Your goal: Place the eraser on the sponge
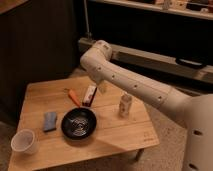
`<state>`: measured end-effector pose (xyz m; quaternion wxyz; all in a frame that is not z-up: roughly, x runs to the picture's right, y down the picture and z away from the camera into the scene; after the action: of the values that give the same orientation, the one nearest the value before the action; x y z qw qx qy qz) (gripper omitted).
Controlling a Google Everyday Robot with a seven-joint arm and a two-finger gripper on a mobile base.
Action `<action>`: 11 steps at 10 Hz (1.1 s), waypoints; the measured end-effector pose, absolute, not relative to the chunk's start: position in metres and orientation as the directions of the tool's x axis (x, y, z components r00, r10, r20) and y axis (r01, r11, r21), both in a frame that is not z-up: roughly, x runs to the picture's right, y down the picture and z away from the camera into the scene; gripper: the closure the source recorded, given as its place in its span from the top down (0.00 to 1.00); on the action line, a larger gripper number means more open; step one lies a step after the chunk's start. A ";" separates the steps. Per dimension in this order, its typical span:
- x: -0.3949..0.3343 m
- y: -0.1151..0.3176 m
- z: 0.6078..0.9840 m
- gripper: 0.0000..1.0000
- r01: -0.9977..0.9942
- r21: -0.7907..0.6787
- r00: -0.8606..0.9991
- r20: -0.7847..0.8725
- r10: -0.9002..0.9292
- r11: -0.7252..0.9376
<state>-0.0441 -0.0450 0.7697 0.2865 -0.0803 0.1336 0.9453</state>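
The eraser [89, 95], a small oblong block with a white top and a dark reddish side, lies on the wooden table [125, 137] near its far middle. The sponge [49, 121], a flat blue-grey pad, lies to the left, apart from the eraser. My white arm reaches in from the right and bends down over the table's far edge. The gripper [103, 88] hangs just right of and behind the eraser, largely hidden by the forearm. It stands open and holds nothing.
A black bowl [79, 123] sits between the sponge and the eraser. An orange carrot [73, 96] lies left of the eraser. A small white bottle [125, 105] stands to the right. A white cup [24, 142] stands at the front left corner. Dark shelving lies behind.
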 end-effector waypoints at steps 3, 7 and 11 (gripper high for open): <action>-0.044 -0.046 0.770 0.80 -0.560 0.205 -0.825 -0.230 0.516 -0.803; -0.052 -0.067 0.773 0.80 -0.301 0.210 -0.946 -0.191 0.263 -0.930; -0.095 -0.090 0.768 0.80 0.158 0.265 -0.977 -0.096 -0.190 -0.951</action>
<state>-0.0955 -0.0898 0.7683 -0.0882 -0.0605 0.1290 0.9859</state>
